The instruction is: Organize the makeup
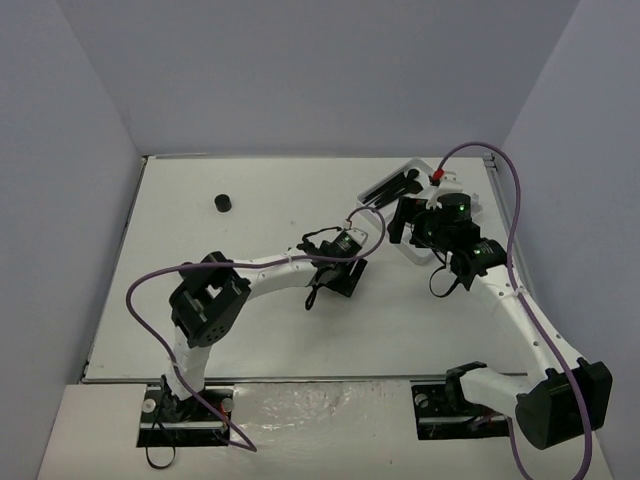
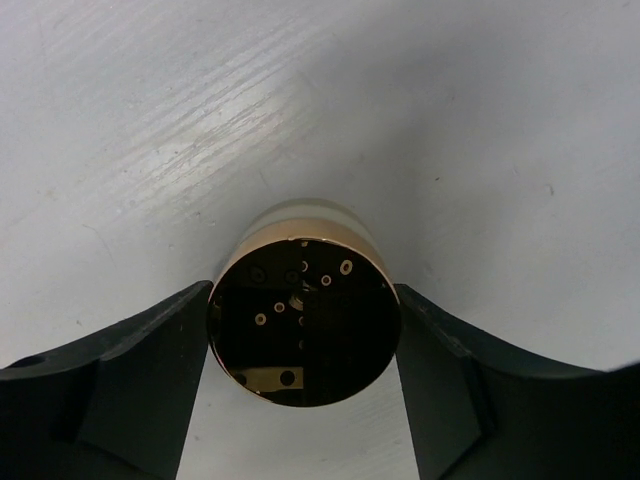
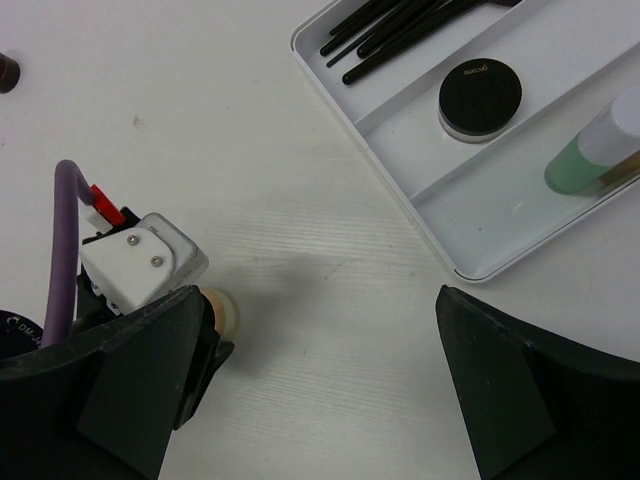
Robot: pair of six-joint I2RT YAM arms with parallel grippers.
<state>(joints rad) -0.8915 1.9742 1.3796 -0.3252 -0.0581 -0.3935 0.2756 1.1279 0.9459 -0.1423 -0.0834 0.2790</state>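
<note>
**Makeup jar [image 2: 305, 330] let go on the worktop**

The jar sits between the fingers of my left gripper [image 2: 303, 290], near the middle of the worktop [image 1: 200, 290] and a little toward its right edge. Both jaws are opening from its round tan sides, one on each flank, so I read this as a release. The mirrored gold lid faces straight up at my wrist. I cannot tell whether the base is off the surface.

My right gripper [image 3: 320, 295] is spread wide and carries nothing. It hangs over bare worktop just beside the near corner of the tray [image 3: 400, 200].

The tray lies at the far right corner of the worktop. One long compartment holds the brushes [image 3: 400, 25]. The next holds a pot [image 3: 480, 95] with bare floor beside it. The outer one holds a green bottle [image 3: 590, 160] lying on its side. A loose pot [image 1: 222, 203] stands alone toward the far left corner, well apart from everything else.

I judge the step in hand to be the release of the jar on the worktop, with most pieces already sorted.

Next I need to open my left gripper and back away, leaving the jar on the worktop. On a later carry the jar must pass high enough to clear the tray's rim before I lower it into a compartment with room. The sides are round and smooth, so that later hold must stay firm or the jar may twist out. After that, the loose pot remains.
</note>
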